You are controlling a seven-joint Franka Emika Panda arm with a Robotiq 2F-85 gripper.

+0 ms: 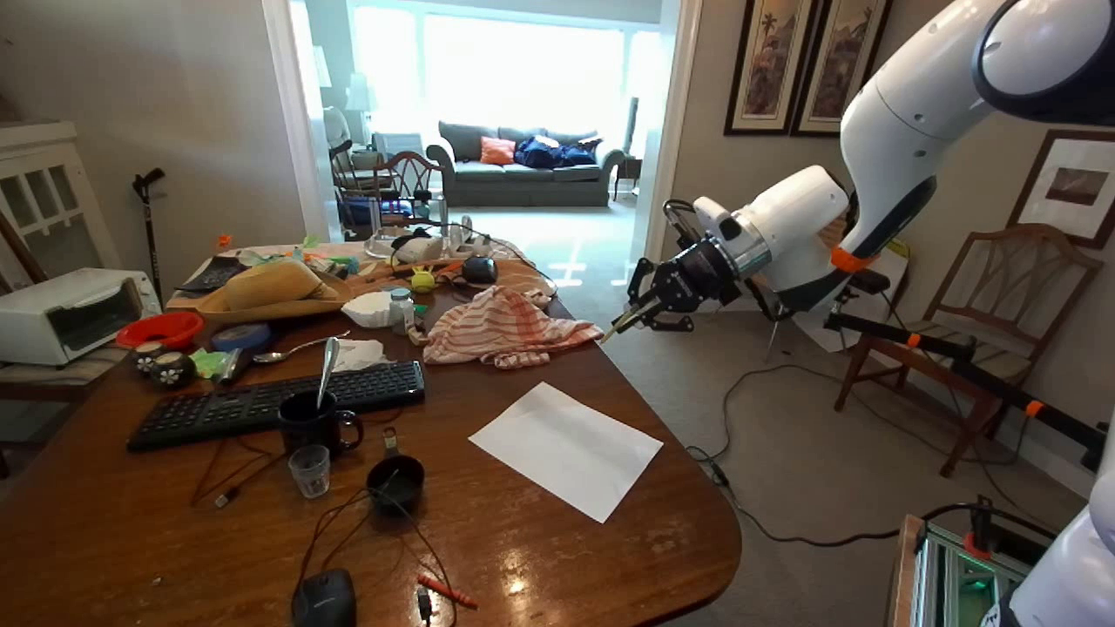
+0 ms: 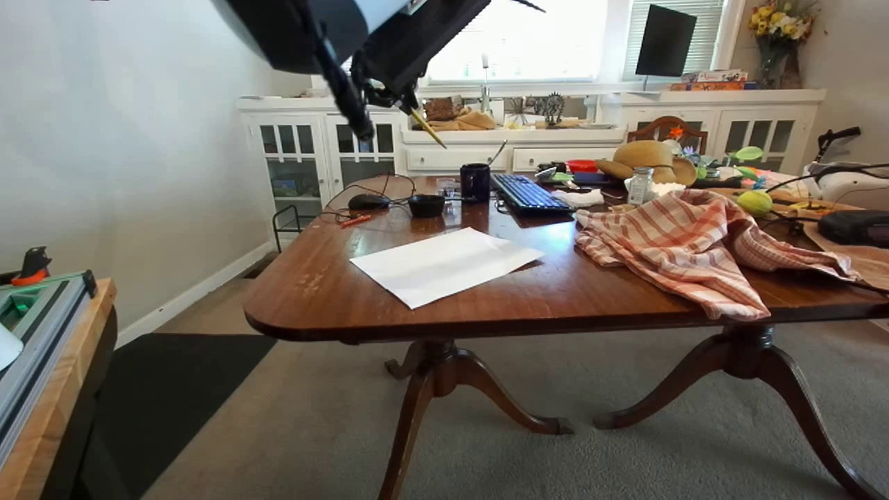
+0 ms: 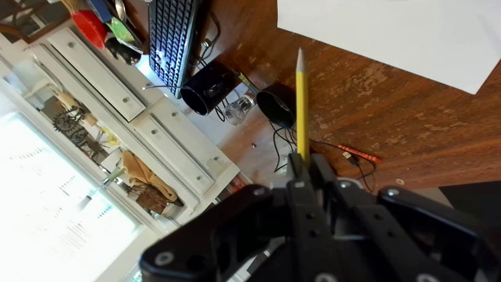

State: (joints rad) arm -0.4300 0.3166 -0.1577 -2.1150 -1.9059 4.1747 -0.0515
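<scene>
Keyboard point(image 1: 279, 405), black, lies well left of the white paper point(image 1: 566, 448) on the wooden surface point(image 1: 218, 549) in an exterior view. Closer to the paper on that side come a dark mug point(image 1: 300, 427) with a leaning utensil point(image 1: 327, 370) and a small black cup point(image 1: 405, 488). Striped cloth point(image 1: 510, 326) is heaped behind the paper. Higher than the paper and behind its right side, the end effector point(image 3: 306, 158) pinches a yellow pencil point(image 3: 301, 105), clearest in the wrist view, its tip slanting down and touching neither paper nor surface. Judged from this, taking hold of the pencil and lifting it look done; bringing its tip against anything is not. The pencil's rear is hidden between the dark fingers point(image 3: 294, 168), the utensil's lower end is inside the mug, and the arm point(image 1: 906, 113) runs out of frame in both exterior views. Whether the paper bears faint marks cannot be made out.
</scene>
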